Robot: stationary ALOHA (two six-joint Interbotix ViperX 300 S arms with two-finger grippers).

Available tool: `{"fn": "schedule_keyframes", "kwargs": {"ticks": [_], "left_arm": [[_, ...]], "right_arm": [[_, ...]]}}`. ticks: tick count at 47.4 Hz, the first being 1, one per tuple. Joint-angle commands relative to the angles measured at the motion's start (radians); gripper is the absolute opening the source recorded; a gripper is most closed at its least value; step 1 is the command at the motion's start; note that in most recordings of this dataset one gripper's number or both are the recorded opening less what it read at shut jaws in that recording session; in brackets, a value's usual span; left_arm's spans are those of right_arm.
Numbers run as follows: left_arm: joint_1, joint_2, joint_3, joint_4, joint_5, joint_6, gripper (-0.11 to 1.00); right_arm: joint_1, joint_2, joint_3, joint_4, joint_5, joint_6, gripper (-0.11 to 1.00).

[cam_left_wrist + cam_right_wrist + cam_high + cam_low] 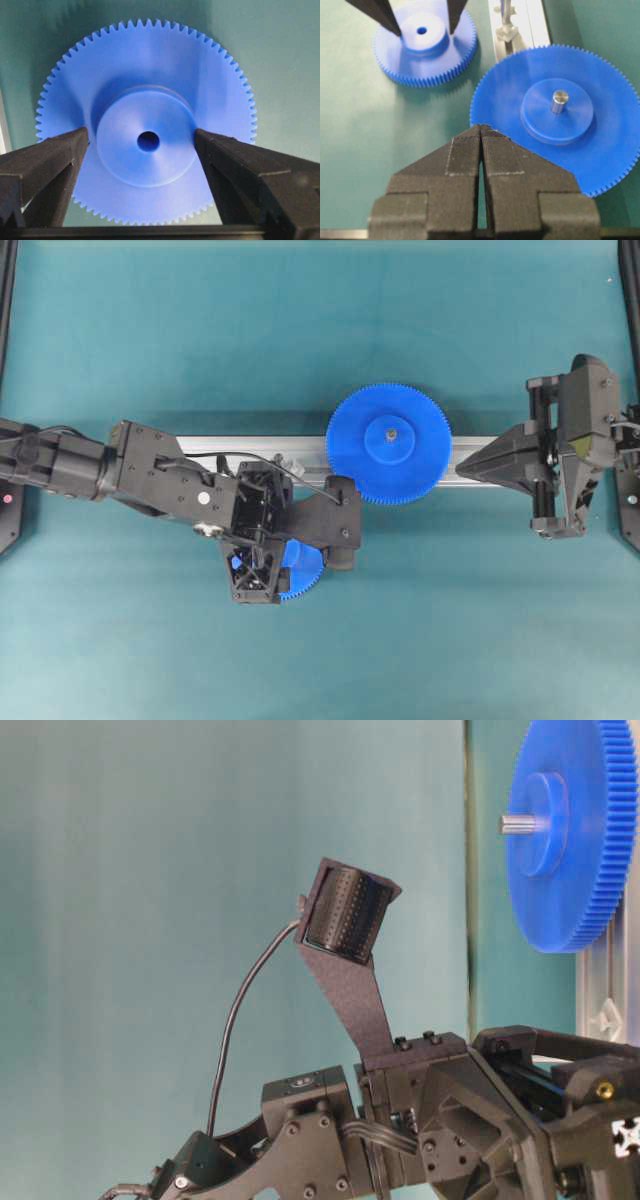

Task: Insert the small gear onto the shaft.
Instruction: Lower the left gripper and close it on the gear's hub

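The small gear [145, 145] lies flat on the table beside the big gear [560, 107]. The left claw [145, 150] straddles its hub, wide open, seemingly not touching. The right claw [481, 145] is closed, empty.

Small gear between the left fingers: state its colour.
Blue, hub included; the small gear shows best in the left wrist view.
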Motion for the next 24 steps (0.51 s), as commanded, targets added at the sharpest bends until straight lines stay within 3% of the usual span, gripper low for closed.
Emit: {"fn": "schedule_keyframes", "kwargs": {"ticks": [1,24], "left_arm": [[-0.006,-0.011,-0.015,0.002,-0.006,-0.003,0.93],[-0.009,-0.014,-0.017,0.003,0.011,-0.003,0.93]], "right_arm": [[-0.002,-0.002,-0.014,0.003,-0.008,0.009,0.03],[0.000,-0.002,-0.014,0.003,-0.009,0.009,0.03]]}}
